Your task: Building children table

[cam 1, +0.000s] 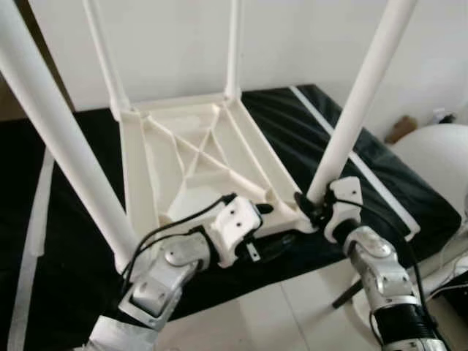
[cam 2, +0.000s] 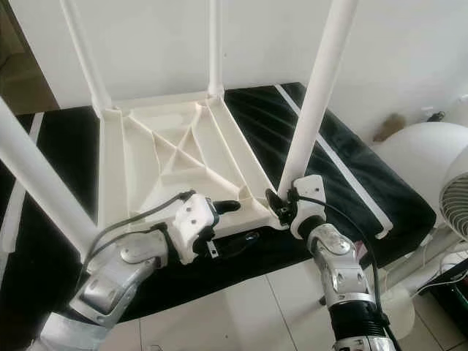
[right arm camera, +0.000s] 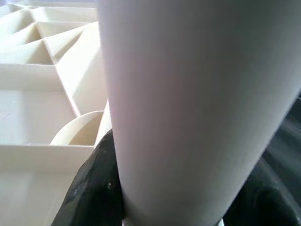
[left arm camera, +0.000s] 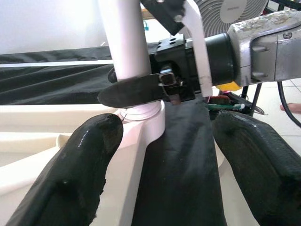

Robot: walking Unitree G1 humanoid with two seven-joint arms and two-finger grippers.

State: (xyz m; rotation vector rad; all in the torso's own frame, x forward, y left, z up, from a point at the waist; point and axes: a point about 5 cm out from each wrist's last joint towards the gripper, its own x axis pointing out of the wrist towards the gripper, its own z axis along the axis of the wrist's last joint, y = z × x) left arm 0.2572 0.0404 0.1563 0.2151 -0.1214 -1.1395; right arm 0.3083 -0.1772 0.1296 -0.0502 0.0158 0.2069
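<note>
A white plastic children's table [cam 1: 197, 157] lies upside down on a black cloth, its four legs pointing up. My right gripper [cam 1: 311, 206] is shut on the base of the near right leg [cam 1: 358, 102], just above its corner socket. In the right wrist view that leg [right arm camera: 197, 94] sits between the black fingers [right arm camera: 94, 188]. My left gripper [cam 1: 272, 228] is open and straddles the table's front rim close to the same corner, one finger over the rim and one outside it. In the left wrist view its fingers [left arm camera: 70, 179] stand wide apart around the corner.
The near left leg [cam 1: 58, 139] rises steeply past my left arm. The black cloth [cam 1: 395, 183] carries white stripes and ends at a tiled floor [cam 1: 278, 314]. A white fan [cam 2: 457, 197] and a white rounded object [cam 1: 439, 153] stand at the right. A wall is behind.
</note>
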